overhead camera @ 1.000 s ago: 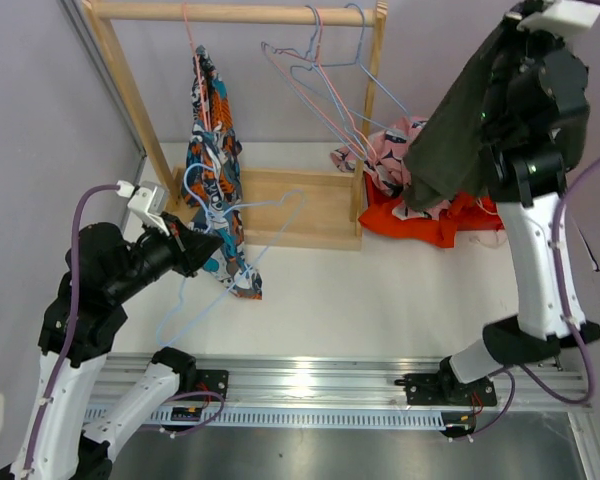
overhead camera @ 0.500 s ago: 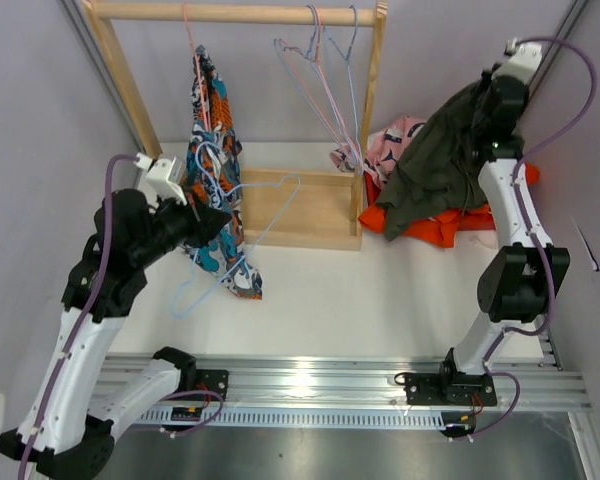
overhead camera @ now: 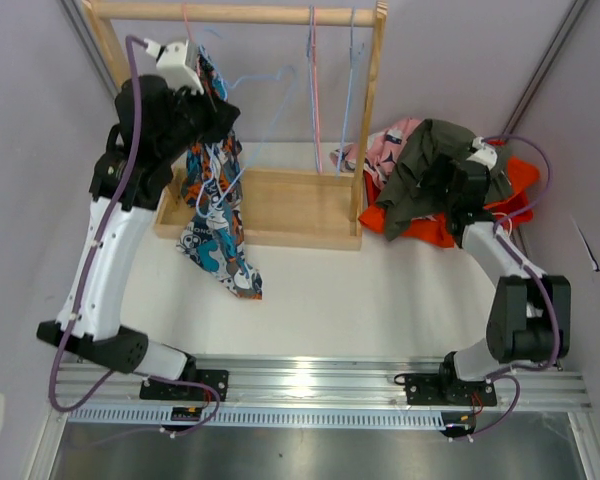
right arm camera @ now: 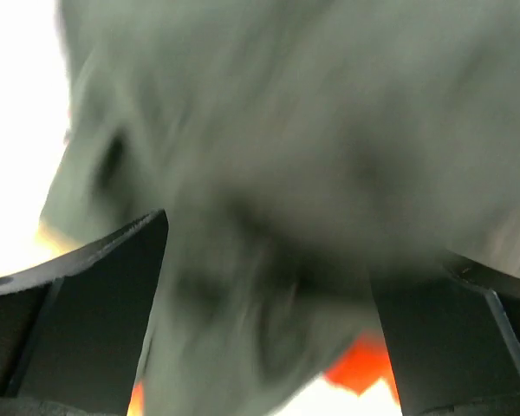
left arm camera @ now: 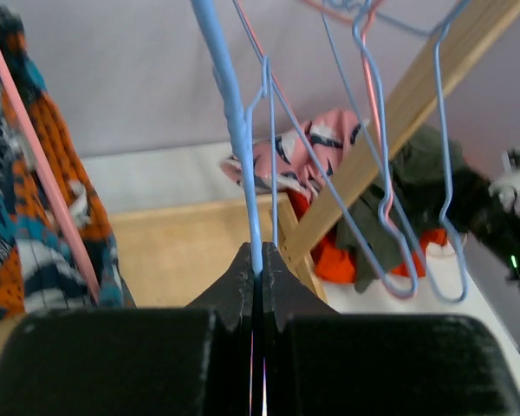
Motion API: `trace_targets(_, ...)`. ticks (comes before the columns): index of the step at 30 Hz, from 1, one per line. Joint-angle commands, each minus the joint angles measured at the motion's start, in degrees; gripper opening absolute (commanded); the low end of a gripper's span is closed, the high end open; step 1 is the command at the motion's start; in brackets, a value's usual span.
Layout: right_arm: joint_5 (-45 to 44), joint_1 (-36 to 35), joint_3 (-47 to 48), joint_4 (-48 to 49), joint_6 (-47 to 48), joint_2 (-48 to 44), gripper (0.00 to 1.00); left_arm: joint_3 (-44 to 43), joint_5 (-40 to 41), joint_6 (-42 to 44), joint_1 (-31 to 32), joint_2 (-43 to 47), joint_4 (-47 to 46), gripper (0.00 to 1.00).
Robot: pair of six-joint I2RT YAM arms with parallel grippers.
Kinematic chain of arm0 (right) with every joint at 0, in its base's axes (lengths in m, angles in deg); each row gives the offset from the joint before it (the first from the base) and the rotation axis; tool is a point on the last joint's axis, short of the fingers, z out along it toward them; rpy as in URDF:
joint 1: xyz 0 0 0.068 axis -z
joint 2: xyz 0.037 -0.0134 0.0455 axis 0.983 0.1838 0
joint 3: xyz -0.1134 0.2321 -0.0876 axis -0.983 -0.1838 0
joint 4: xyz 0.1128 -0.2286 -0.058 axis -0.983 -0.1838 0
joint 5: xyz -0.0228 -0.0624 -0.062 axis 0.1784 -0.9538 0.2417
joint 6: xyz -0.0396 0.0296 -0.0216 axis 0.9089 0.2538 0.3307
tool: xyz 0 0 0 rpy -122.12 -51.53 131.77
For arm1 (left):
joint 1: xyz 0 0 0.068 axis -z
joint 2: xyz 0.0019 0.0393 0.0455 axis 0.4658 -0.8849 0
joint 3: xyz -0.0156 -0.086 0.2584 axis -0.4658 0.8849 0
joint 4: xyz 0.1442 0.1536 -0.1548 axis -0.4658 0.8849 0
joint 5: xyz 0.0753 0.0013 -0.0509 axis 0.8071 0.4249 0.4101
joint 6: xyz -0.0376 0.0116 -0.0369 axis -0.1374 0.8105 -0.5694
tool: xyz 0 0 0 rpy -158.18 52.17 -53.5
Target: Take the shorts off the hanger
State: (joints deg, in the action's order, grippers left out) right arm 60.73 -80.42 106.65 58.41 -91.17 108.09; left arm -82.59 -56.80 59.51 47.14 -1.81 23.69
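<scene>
The cartoon-print shorts (overhead camera: 215,205) (left arm camera: 35,217) hang from a pink hanger on the wooden rack. High beside them, my left gripper (overhead camera: 218,108) (left arm camera: 258,260) is shut on the wire of an empty blue hanger (overhead camera: 270,105) (left arm camera: 232,130). At the right, the olive shorts (overhead camera: 425,170) (right arm camera: 277,156) lie on a pile with the orange shorts (overhead camera: 505,180) (left arm camera: 334,260) and the pink patterned shorts (overhead camera: 390,145) (left arm camera: 321,152). My right gripper (overhead camera: 448,188) (right arm camera: 269,329) sits low against the olive fabric. Its jaws stand wide apart and the cloth looks loose between them, though this view is blurred.
The rack's top bar (overhead camera: 240,13) carries an empty pink hanger (overhead camera: 313,80) and an empty blue one (overhead camera: 350,80). Its wooden base tray (overhead camera: 300,205) sits on the white table. A grey wall runs close on the left, and a metal rail (overhead camera: 310,385) crosses the near edge.
My right arm came down from high up, laid the olive shorts on the pile and opened. My left arm rose from low left up to the rack bar with the blue hanger.
</scene>
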Motion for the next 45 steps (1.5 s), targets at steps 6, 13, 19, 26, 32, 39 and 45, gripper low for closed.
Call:
trace_targets(6, 4.9, -3.6, -16.0, 0.8, -4.1, -25.2, 0.99, -31.3, 5.2, 2.4, 0.4, -18.6, 3.4, 0.0)
trace_targets(13, 7.5, -5.9, -22.1, -6.3, -5.6, -41.1, 1.0, -34.6, 3.9, 0.1, 0.7, -26.8, -5.3, 0.0)
trace_targets(19, 6.6, -9.6, -23.9, -9.3, -5.6, -47.2, 0.99, -35.3, 2.4, -1.3, 2.0, -31.5, -9.3, 0.0)
trace_targets(26, 3.9, -13.3, -24.2, -9.3, -5.2, -47.5, 0.99, -30.2, 2.8, -0.3, 2.4, -27.8, -6.6, 0.18)
trace_targets(32, 2.5, -15.5, -24.6, -9.2, -5.6, -47.7, 0.99, -26.3, 3.7, 2.2, 2.4, -18.7, -2.4, 0.66)
trace_targets(39, 0.3, -18.4, -24.9, -12.1, -5.6, -48.6, 0.99, -23.1, 11.5, 7.1, 1.4, -9.5, 0.1, 0.72)
trace_targets(45, -1.0, -19.9, -24.6, -14.2, -5.6, -50.4, 0.99, -17.3, 14.7, 8.5, -2.2, -6.9, 0.1, 0.72)
